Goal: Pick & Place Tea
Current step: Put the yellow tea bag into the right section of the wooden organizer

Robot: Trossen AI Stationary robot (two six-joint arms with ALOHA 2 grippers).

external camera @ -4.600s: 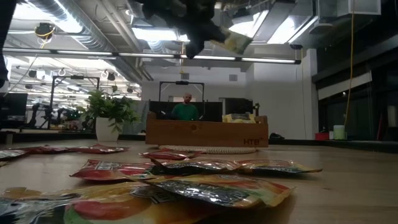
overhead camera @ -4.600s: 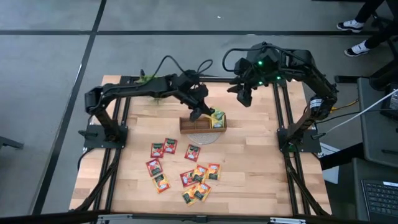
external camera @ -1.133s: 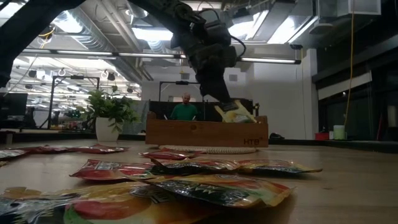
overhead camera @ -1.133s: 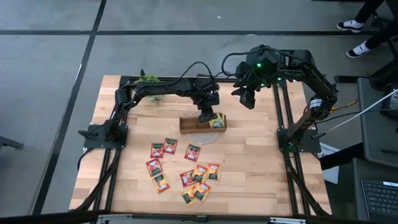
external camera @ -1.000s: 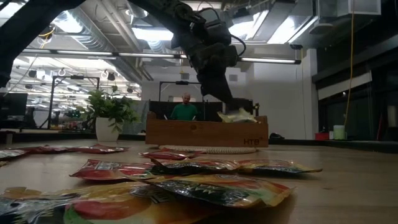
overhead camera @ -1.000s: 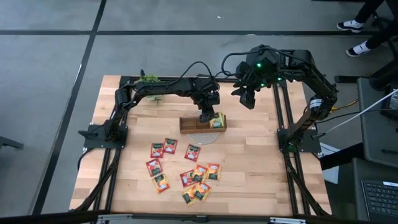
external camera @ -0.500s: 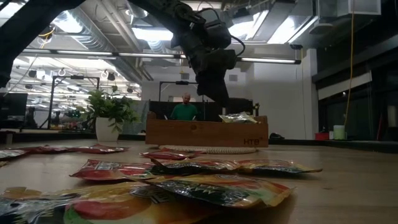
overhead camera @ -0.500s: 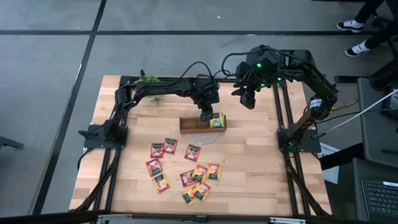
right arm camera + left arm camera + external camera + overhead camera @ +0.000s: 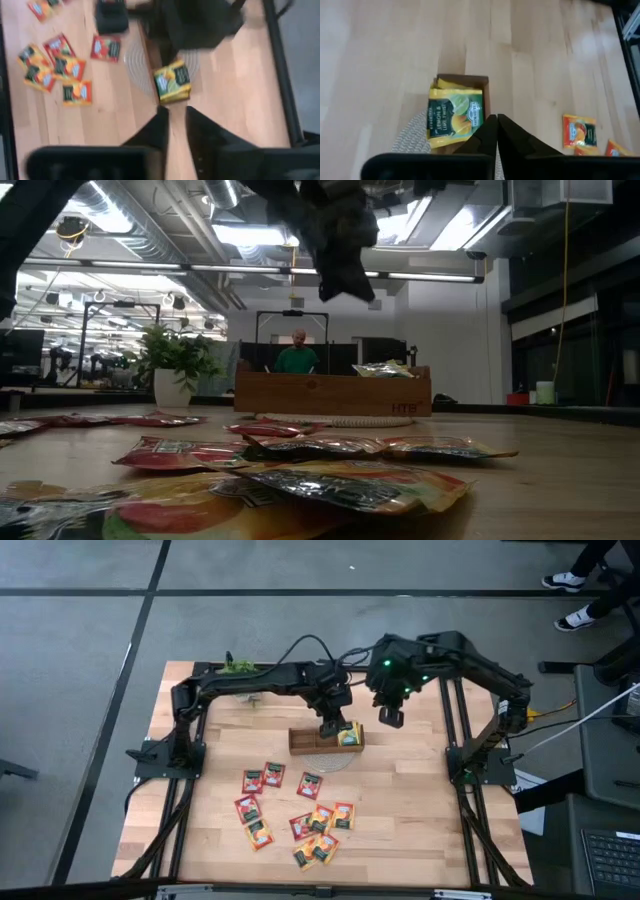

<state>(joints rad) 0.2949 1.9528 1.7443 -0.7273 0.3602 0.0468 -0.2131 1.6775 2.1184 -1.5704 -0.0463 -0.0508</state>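
Jaws of left gripper (image 9: pixel 331 727) pressed together, empty, above tray's (image 9: pixel 303 741) right compartment holding yellow-green sachets (image 9: pixel 349 735). Right gripper (image 9: pixel 389 718) jaws nearly together, empty, just beside tray. Loose sachets (image 9: pixel 300 810) lie on counter (image 9: pixel 420 820) nearer front, roughly level between arms.

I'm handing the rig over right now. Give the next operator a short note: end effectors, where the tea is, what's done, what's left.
Left end effector: shut, empty, above the wooden tray.
Right end effector: beside the tray's right end, holding nothing visible.
Done: yellow-green sachets are stacked in the tray's right-end compartment.
Left: the red and orange sachets lie loose on the table in front of the tray; the other compartments look unfilled from above.
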